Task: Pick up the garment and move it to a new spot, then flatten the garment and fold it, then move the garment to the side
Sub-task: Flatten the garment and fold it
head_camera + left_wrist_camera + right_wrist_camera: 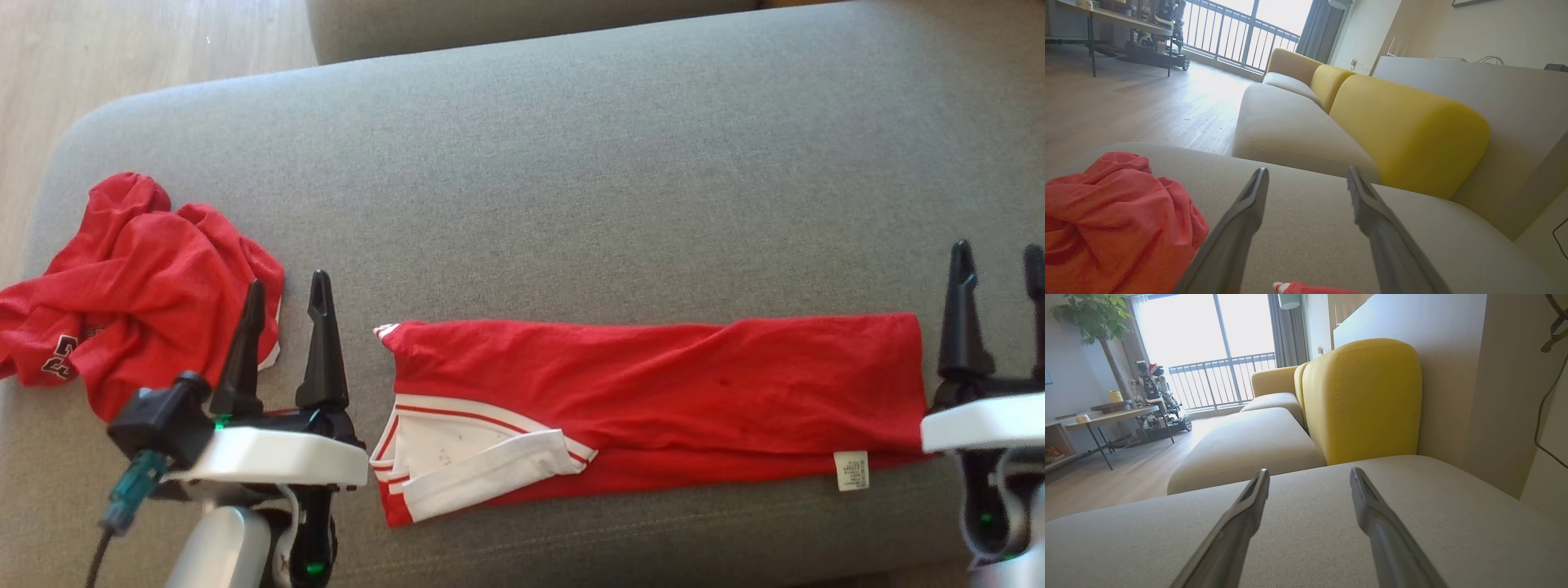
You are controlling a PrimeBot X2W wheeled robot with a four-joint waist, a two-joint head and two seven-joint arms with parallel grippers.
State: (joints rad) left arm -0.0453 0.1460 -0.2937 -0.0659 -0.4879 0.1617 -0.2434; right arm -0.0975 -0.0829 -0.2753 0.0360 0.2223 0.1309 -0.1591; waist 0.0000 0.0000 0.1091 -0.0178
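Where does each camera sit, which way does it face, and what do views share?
Head: above, looking down at the seat, folded garment, crumpled garment; left end effector and right end effector show, open.
Left wrist: low over seat, facing yellow backrest; own fingers show.
Right wrist: low over seat, facing backrest and window; own fingers show.
Shared: crumpled garment, head and left wrist.

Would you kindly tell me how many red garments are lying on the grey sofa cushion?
2. A crumpled garment lies at the cushion's left end; a long folded garment lies across its front middle. None appears hidden.
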